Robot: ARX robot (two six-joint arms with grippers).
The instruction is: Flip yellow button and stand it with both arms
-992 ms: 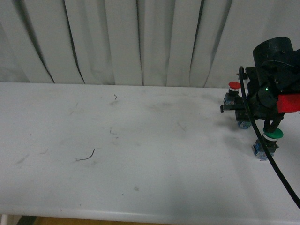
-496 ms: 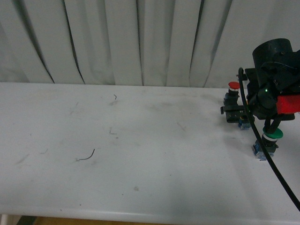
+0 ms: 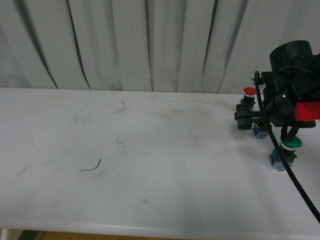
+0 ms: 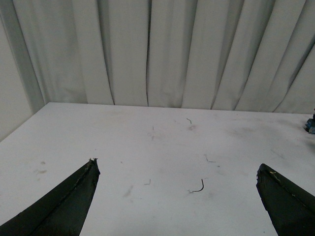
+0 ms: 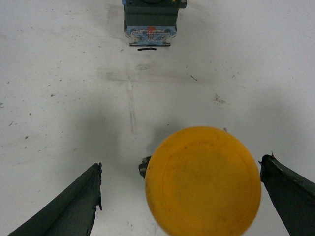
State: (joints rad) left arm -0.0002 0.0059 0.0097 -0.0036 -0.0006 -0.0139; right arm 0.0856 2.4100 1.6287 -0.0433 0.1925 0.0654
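Note:
In the right wrist view the yellow button (image 5: pixel 203 179) is seen from above, its round yellow-orange cap facing the camera and a bit of black body showing at its edge. It stands on the white table (image 5: pixel 59 88) between the spread fingers of my open right gripper (image 5: pixel 180 161), and neither finger touches it. In the front view the right arm (image 3: pixel 290 75) and right gripper (image 3: pixel 248 120) hide the cap; only a blue block (image 3: pixel 258 131) shows below them. My left gripper (image 4: pixel 177 163) is open and empty over bare table.
A red-capped button (image 3: pixel 248 92) stands behind the right gripper. A green-capped button (image 3: pixel 290 145) stands nearer the front right. Another button's blue-grey base (image 5: pixel 150 19) lies beyond the yellow cap. A small curled wire scrap (image 3: pixel 93 166) lies mid-left. A white curtain hangs behind the table.
The right gripper has opened wide over the buttons at the far right. The red and green buttons have not moved.

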